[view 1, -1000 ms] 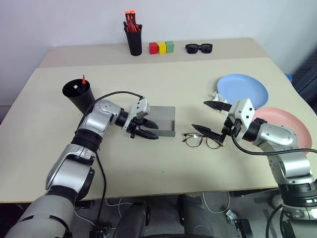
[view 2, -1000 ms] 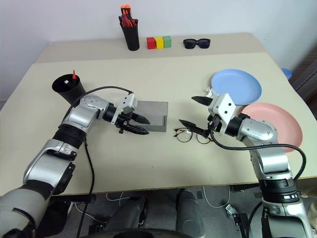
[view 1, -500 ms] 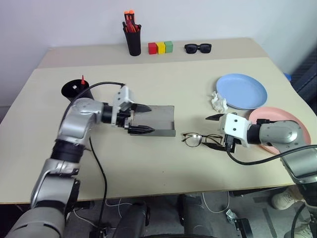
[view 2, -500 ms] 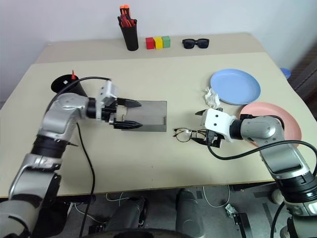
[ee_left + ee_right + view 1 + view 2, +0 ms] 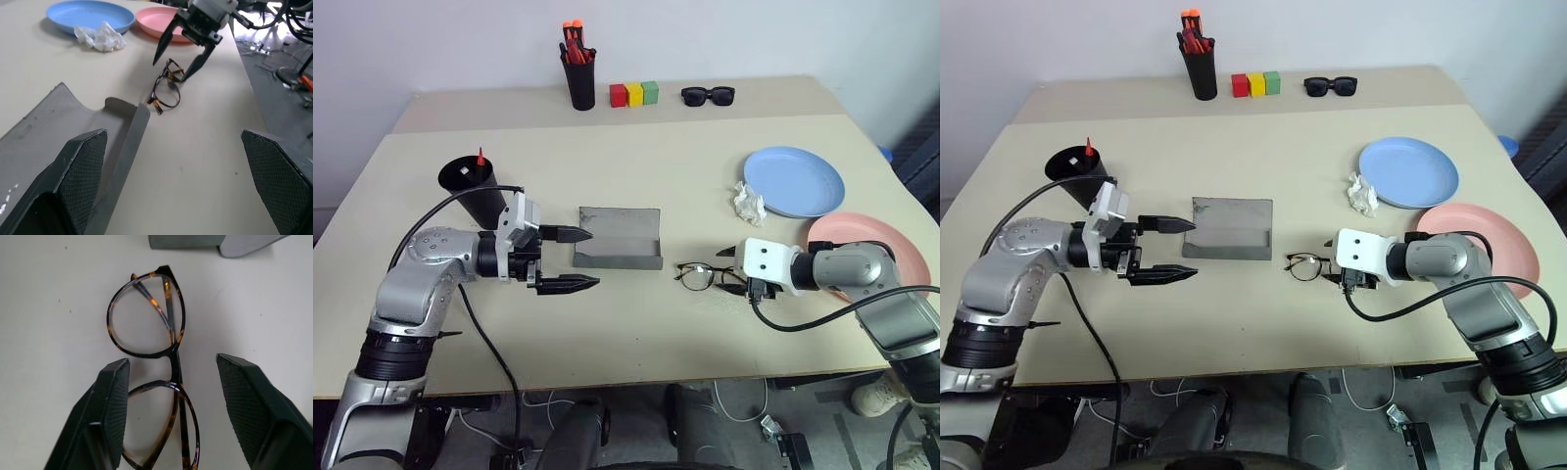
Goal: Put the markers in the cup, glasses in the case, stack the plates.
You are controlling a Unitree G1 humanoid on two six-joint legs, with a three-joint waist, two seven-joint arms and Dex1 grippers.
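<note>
The grey case (image 5: 622, 240) lies open and flat at the table's middle. My left gripper (image 5: 594, 258) hovers at its left end, open and empty, its fingertips (image 5: 83, 166) wide apart. The tortoiseshell glasses (image 5: 697, 275) lie folded on the table to the right of the case. My right gripper (image 5: 172, 363) is low over them, open, with a finger on each side of the frame's right half and a gap to both. The black cup (image 5: 470, 184) stands at the left with a red-tipped marker (image 5: 480, 156) sticking out. The blue plate (image 5: 795, 180) and pink plate (image 5: 867, 245) lie side by side at the right.
A crumpled tissue (image 5: 747, 201) lies beside the blue plate. Along the back stand a black pen pot (image 5: 578, 78) with orange-red pens, three coloured blocks (image 5: 634, 94) and black sunglasses (image 5: 708, 95). The table's front edge runs beneath both arms.
My left gripper has drawn back leftward off the case and opened wide. My right gripper has sunk onto the glasses, and its fingers have narrowed around them.
</note>
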